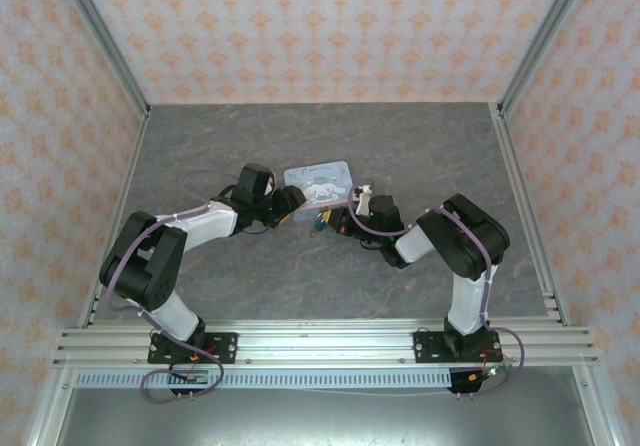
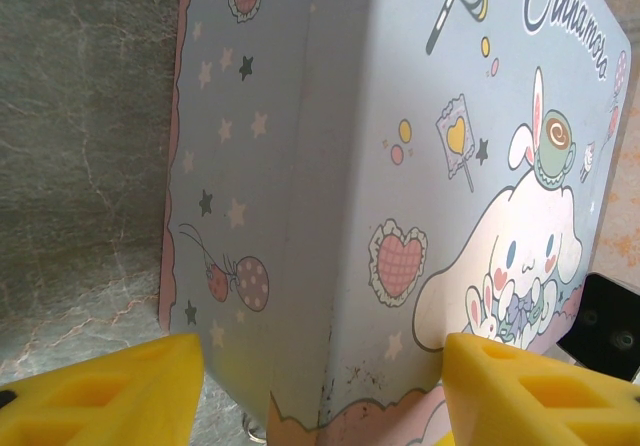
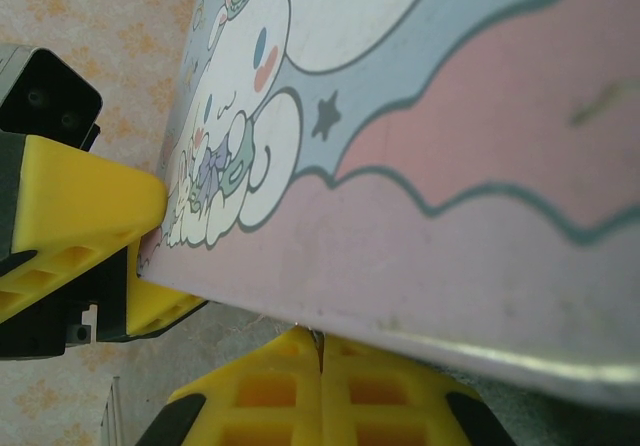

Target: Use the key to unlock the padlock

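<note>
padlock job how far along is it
Nothing looks finished. The left tool is part shut, its fingers either side of the pale blue tin. The right tool is pressed shut at the tin's lower edge; a thin metal sliver sits at the seam, but whether it is the key cannot be told. A tiny dark padlock shows between the arms; its state is unreadable. Unlocking remains.

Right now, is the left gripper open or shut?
Part shut: the left gripper's fingers hold the tin between them.

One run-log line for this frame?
left gripper: part shut, straddling tin corner | right gripper: shut, under tin edge | padlock: between grippers
</note>
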